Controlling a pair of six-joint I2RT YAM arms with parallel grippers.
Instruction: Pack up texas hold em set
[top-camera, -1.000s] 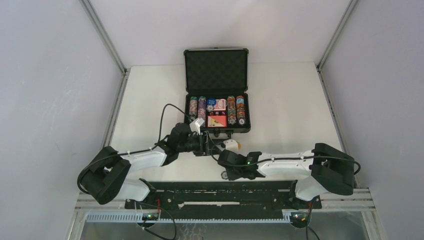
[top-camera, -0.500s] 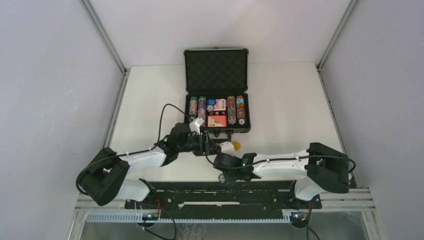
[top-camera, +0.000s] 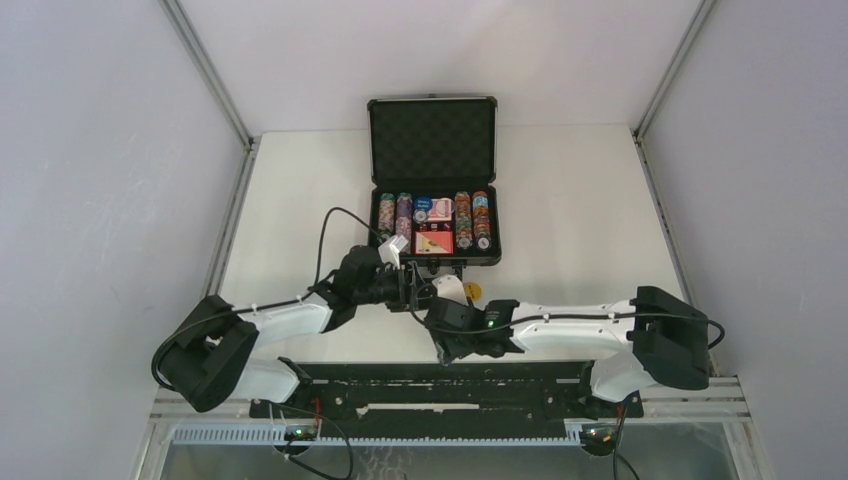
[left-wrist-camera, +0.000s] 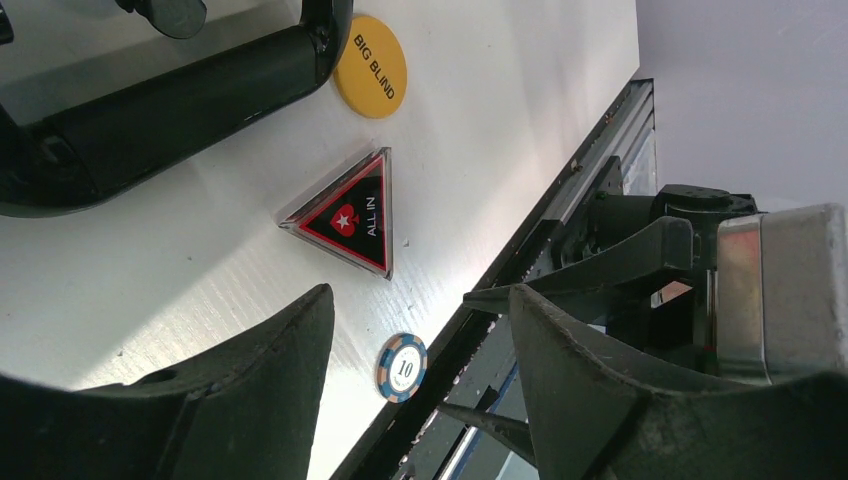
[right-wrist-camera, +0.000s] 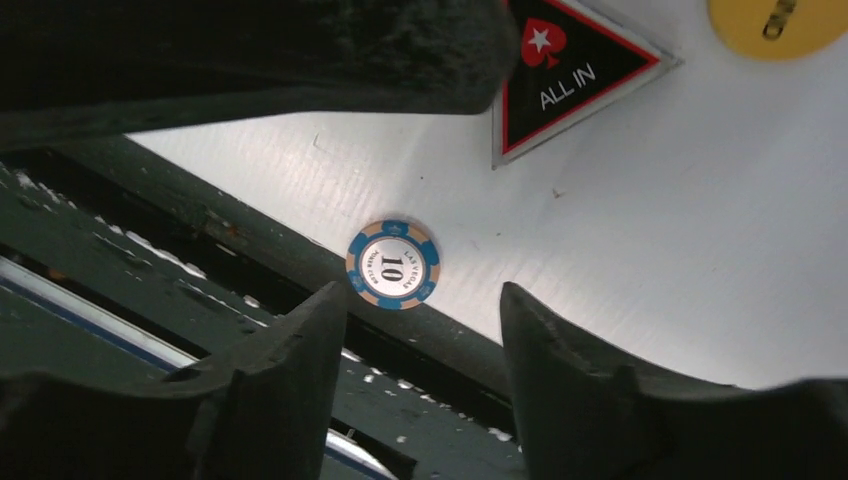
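Observation:
The black briefcase (top-camera: 432, 180) stands open at the table's far middle, its tray holding rows of poker chips (top-camera: 387, 214) and red card boxes (top-camera: 434, 240). In front of its handle (left-wrist-camera: 180, 85) lie a yellow BIG BLIND button (left-wrist-camera: 370, 65), a triangular ALL IN marker (left-wrist-camera: 345, 212) and one blue 10 chip (right-wrist-camera: 393, 264) at the table's near edge. My left gripper (left-wrist-camera: 420, 295) hangs open above the marker and chip, holding nothing. My right gripper (right-wrist-camera: 422, 290) is open just over the near edge, with the chip (left-wrist-camera: 402, 367) slightly ahead of its left fingertip (right-wrist-camera: 330, 300).
The black mounting rail (right-wrist-camera: 200, 250) runs right along the table's near edge under the chip. Both wrists crowd together in front of the case (top-camera: 430, 305); the left gripper's finger (right-wrist-camera: 250, 50) crosses the top of the right wrist view. White table (top-camera: 570, 200) lies either side of the case.
My right gripper has opened its jaws from nearly shut and has risen a little. The left arm has stayed put.

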